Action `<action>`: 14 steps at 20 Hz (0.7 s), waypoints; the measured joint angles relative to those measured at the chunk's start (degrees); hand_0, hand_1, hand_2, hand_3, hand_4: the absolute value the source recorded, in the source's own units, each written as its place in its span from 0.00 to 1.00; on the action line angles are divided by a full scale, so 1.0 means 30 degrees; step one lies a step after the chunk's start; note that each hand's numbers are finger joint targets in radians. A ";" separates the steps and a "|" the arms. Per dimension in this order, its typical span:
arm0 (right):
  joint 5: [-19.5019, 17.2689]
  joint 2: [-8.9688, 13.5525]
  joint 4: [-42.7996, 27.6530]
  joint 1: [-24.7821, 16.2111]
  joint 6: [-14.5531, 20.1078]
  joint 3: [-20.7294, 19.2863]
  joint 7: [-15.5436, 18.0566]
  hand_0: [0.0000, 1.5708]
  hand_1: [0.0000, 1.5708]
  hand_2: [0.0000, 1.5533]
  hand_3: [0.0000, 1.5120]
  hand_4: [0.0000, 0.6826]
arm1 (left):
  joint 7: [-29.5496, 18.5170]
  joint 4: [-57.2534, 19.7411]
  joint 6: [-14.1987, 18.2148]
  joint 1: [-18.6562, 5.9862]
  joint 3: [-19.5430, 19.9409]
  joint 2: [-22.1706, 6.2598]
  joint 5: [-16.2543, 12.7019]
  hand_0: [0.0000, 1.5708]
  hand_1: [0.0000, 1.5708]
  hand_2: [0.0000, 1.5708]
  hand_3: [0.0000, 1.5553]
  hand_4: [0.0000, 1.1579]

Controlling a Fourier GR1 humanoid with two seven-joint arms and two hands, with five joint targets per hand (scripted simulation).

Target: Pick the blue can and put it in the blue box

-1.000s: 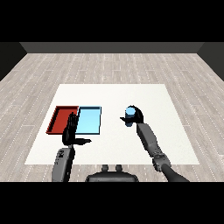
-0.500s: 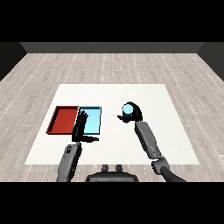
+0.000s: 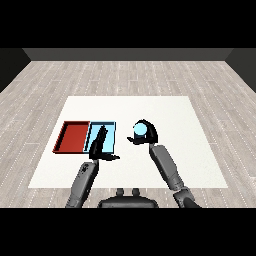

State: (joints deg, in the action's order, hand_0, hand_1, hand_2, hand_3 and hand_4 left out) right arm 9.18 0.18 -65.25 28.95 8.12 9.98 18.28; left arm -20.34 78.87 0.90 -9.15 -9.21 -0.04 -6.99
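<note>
The blue can point(image 3: 140, 131) is held off the table in my right hand point(image 3: 148, 134), whose fingers curl round it, a short way right of the light blue tray point(image 3: 109, 131). That tray lies on the white table beside the red tray point(image 3: 72, 137). My left hand point(image 3: 98, 145) reaches over the blue tray's near part with fingers straight and the thumb sticking out to the right; it holds nothing and hides part of the tray's floor.
The white table point(image 3: 165, 112) spreads wide behind and to the right of the trays, with grey plank floor around it. Both grey forearms rise from the near edge.
My right hand has carried the blue can leftward, nearer the blue tray. The left hand has shifted right, from the red tray's edge to over the blue tray.
</note>
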 measured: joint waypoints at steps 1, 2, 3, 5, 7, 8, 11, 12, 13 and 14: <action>-0.0063 -0.0011 -0.0475 -0.0168 0.0178 0.0160 -0.0246 0.91 0.91 0.92 0.93 0.97 | 0.0014 -0.0319 0.0002 -0.0372 0.0080 0.0002 -0.0113 0.00 0.00 0.00 0.00 0.00; -0.0092 -0.0020 -0.0833 -0.0206 0.0350 0.0357 -0.0580 0.91 0.91 0.93 0.93 0.97 | 0.0119 -0.0370 0.0541 -0.0671 -0.0366 0.0004 -0.0187 0.00 0.00 0.00 0.00 0.00; -0.0134 -0.0029 -0.0905 -0.0308 0.0333 0.0374 -0.0534 0.91 0.91 0.93 0.93 0.98 | 0.0074 -0.0533 0.0874 -0.0789 -0.0705 0.0005 -0.0210 0.00 0.00 0.00 0.00 0.00; 0.0100 -0.0039 -0.0394 -0.0121 0.0452 0.0664 -0.0093 0.91 0.91 0.93 0.93 0.97 | 0.0018 -0.0887 0.1497 -0.1154 -0.1372 0.0007 -0.0362 0.00 0.00 0.00 0.00 0.00; 0.0102 -0.0046 -0.1103 -0.0332 0.0797 0.1158 -0.0534 0.91 0.91 0.93 0.94 0.97 | -0.0235 -0.1589 0.1461 -0.1486 -0.1434 0.0008 -0.0444 0.00 0.00 0.00 0.00 0.00; 0.0116 -0.0048 -0.1261 -0.0448 0.0905 0.1376 -0.0472 0.90 0.90 0.93 0.94 0.97 | -0.0214 -0.1801 0.1531 -0.1642 -0.1494 0.0009 -0.0480 0.00 0.00 0.00 0.00 0.00; 0.0127 0.0027 -0.1237 -0.0430 0.0479 0.1273 -0.0410 0.90 0.90 0.93 0.94 0.97 | -0.0016 -0.2275 0.2225 -0.2089 -0.2144 0.0010 -0.0870 0.00 0.00 0.00 0.00 0.00; 0.0227 0.0009 -0.1218 -0.0357 0.0730 0.1498 -0.0379 0.89 0.89 0.93 0.93 0.97 | -0.0053 -0.2615 0.2491 -0.2253 -0.2445 0.0010 -0.1003 0.00 0.00 0.00 0.00 0.00; 0.0296 -0.0005 -0.1012 -0.0317 0.0775 0.1667 -0.0137 0.90 0.90 0.93 0.93 0.97 | -0.0147 -0.2995 0.2747 -0.2370 -0.2719 0.0010 -0.1107 0.00 0.00 0.00 0.00 0.00; 0.0261 -0.0016 -0.1276 -0.0215 0.0838 0.1683 -0.0414 0.89 0.89 0.93 0.93 0.98 | 0.0095 -0.3009 0.2709 -0.2532 -0.2685 0.0010 -0.1140 0.00 0.00 0.00 0.00 0.00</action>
State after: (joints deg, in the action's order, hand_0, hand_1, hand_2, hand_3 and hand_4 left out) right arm 9.96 0.13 -69.07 28.31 10.64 15.03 17.04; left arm -20.05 69.84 9.03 -16.75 -17.27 -0.01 -10.41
